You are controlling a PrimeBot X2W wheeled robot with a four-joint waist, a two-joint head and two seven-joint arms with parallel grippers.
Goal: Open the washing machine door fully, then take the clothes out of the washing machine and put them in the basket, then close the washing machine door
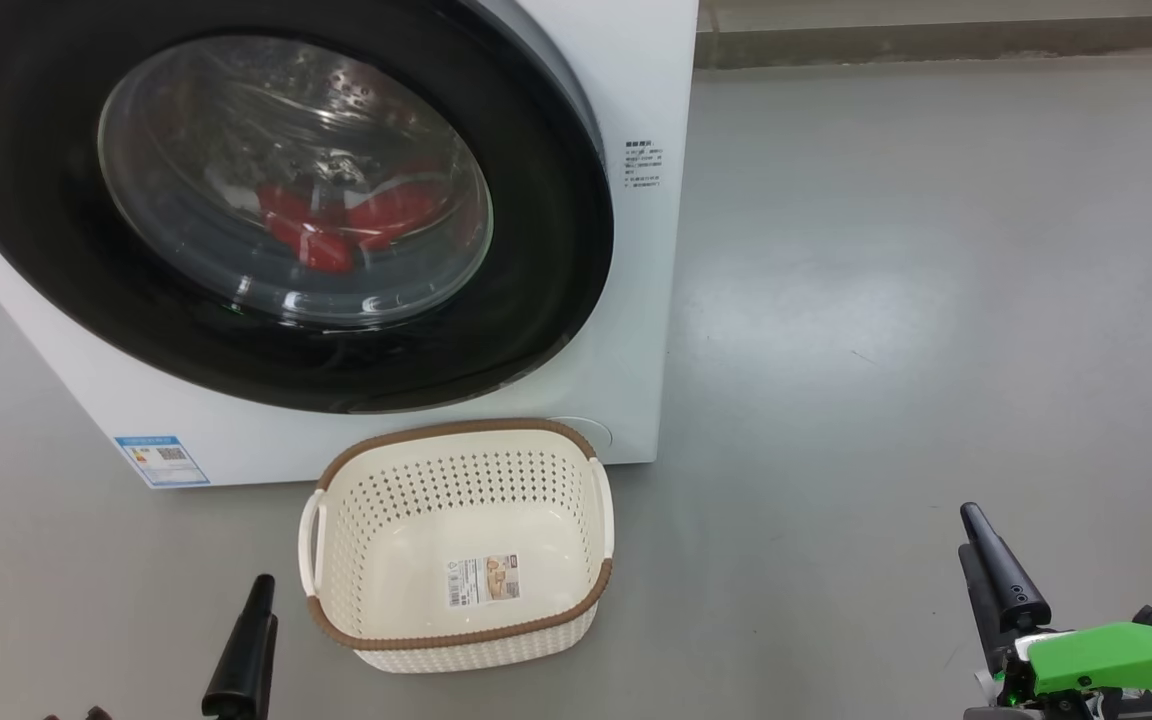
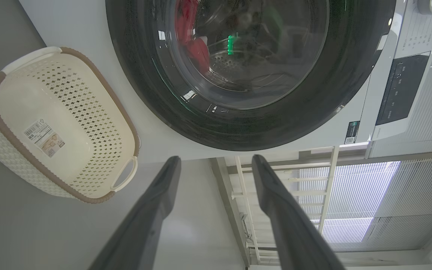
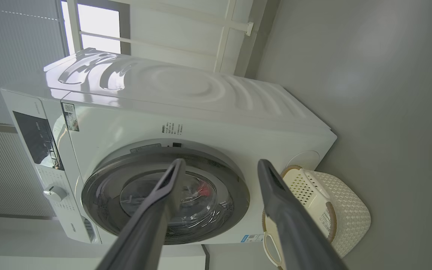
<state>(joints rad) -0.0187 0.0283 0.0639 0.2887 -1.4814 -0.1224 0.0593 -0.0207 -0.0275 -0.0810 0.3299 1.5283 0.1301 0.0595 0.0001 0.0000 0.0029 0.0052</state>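
Scene: a white front-loading washing machine stands on a grey floor, a blue label sticker low on its front.
Washing machine door: the round washing machine door, with a glossy black rim around bulging clear glass, stands slightly ajar.
Clothes: the red-and-white clothes lie in the drum behind the glass, low in the bowl.
Basket: the cream perforated basket with a brown rim sits on the floor just in front of the machine, below the door. The paper label on its bottom is in plain sight.
Left arm: held low at the lower left of the head view, near the basket's near-left corner. In the left wrist view the 2 left fingers are spread wide apart, gripping nothing, and point at the door's lower rim, clear of it.
Right arm: held low at the lower right of the head view, over bare floor and well apart from basket and machine, with a green housing at the wrist. In the right wrist view the 2 right fingers are spread wide, holding nothing, and point toward the door and basket.
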